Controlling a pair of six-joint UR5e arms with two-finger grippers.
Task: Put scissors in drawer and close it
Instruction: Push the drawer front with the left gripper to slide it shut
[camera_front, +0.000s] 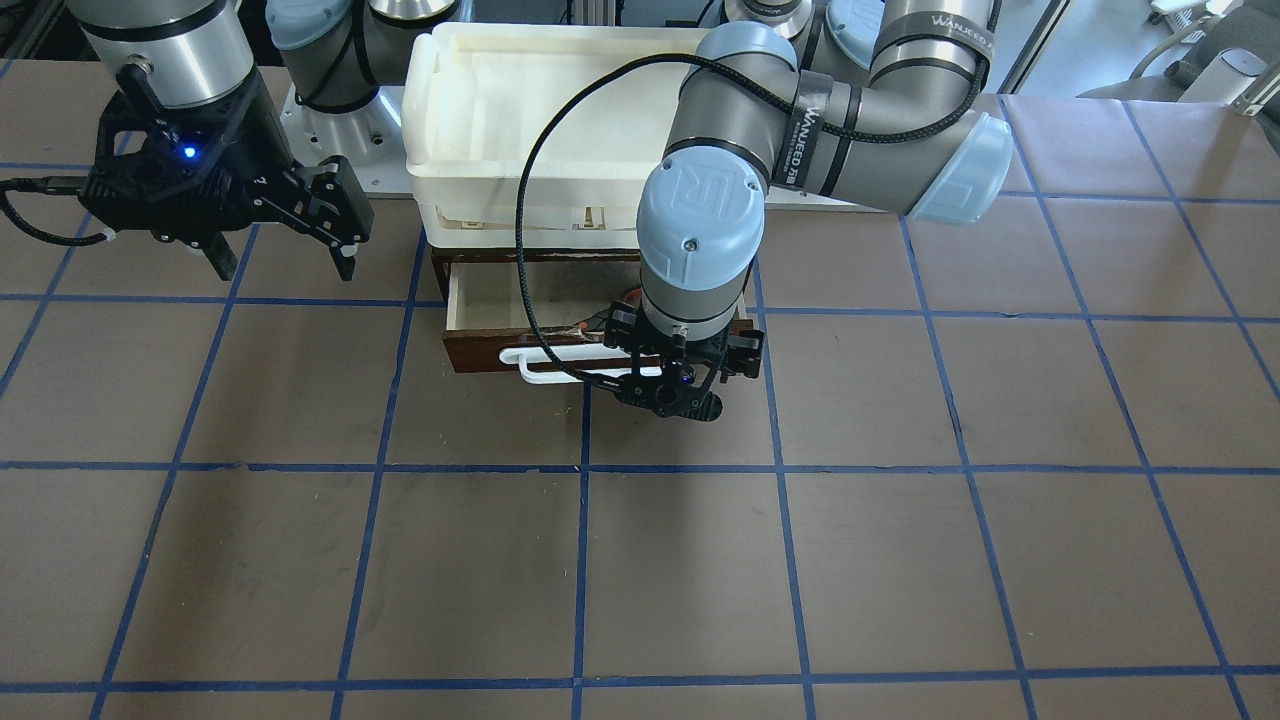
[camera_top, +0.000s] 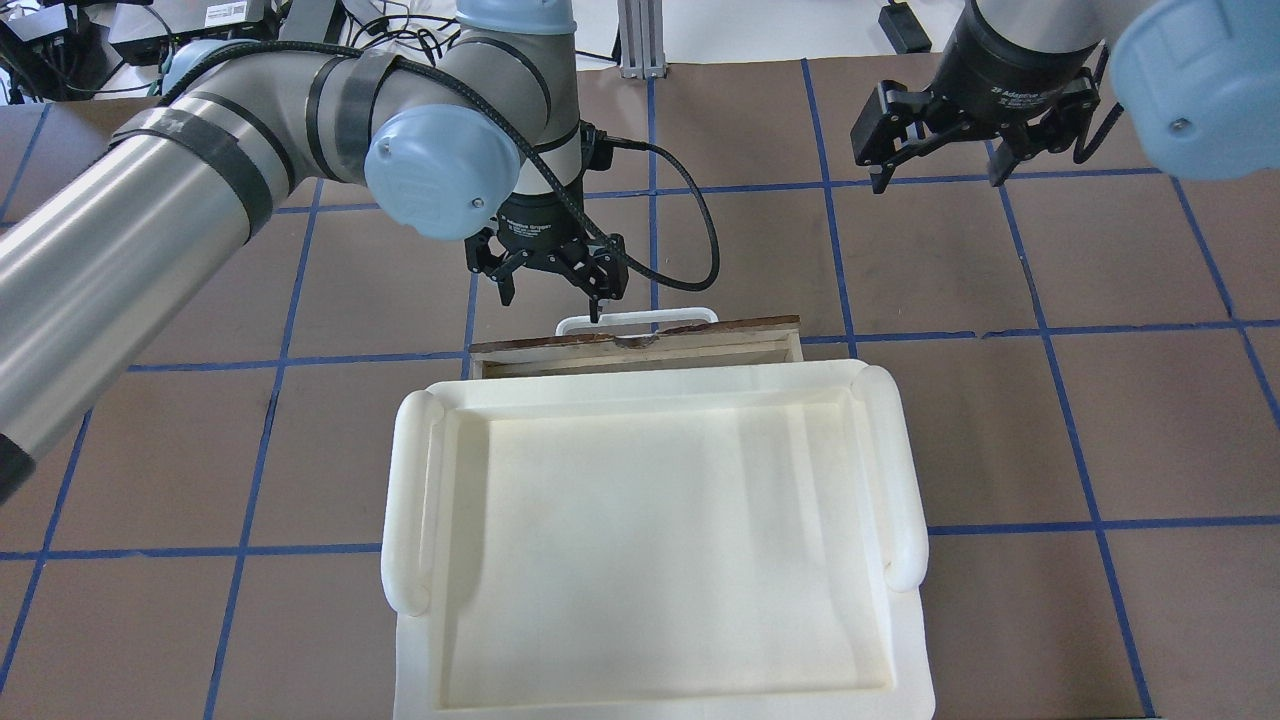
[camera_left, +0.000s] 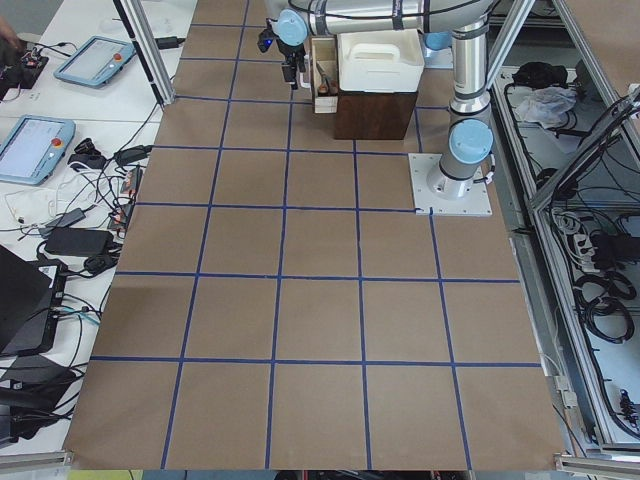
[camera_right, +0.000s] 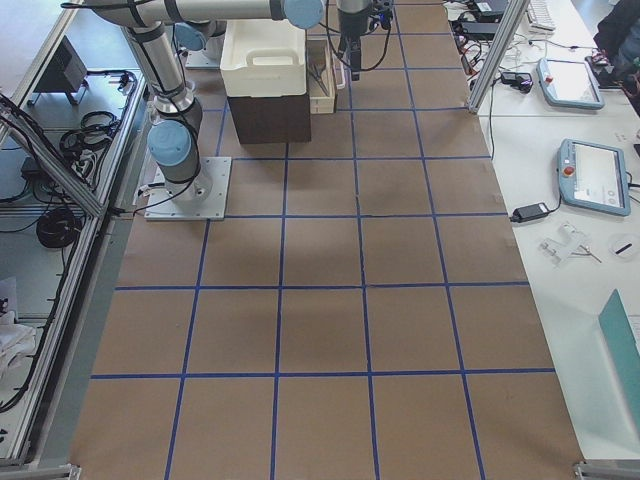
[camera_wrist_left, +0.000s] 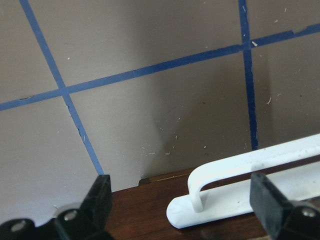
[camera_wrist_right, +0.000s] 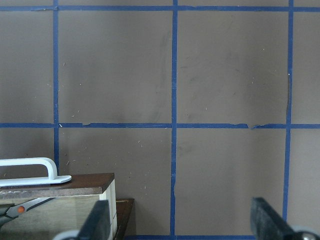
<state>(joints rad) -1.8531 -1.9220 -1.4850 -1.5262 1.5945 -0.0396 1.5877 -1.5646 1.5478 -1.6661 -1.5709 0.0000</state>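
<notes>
Tray (camera_top: 410, 500): white plastic, on top of the dark cabinet nearest my base. It is not part of this job.
Drawer (camera_front: 480, 352): pulled partway out from under the tray, with the pale interior exposed. I judge it rigid and of moderate weight, so it should slide under a straight, square push. The chipped top edge is weak, so I keep off it.
Scissors (camera_wrist_right: 22, 207): lying inside the drawer just behind the front panel, orange-red pivot showing. Small, stiff and light, with smooth metal blades that could slip. If re-gripping were needed, I would take them across the handle loops.
Handle (camera_wrist_left: 235, 165): white bar on the drawer front and the best contact point for closing. I judge the plastic could flex or crack under a skewed load.
Left gripper (camera_top: 552, 300): spread wide and empty, fingers either side of the handle's end, just in front of the drawer.
Right gripper (camera_top: 938, 180): spread wide and empty, hovering well apart from the drawer.
Table (camera_front: 700, 560): brown sheet with a blue tape grid.
Stage: placing appears done, with closing left to do.
Markings: "WANJEED" on my left arm's cable strap, "UR" on the joint cap, "Adaptive" on the right gripper body. Other print is too small to read.
</notes>
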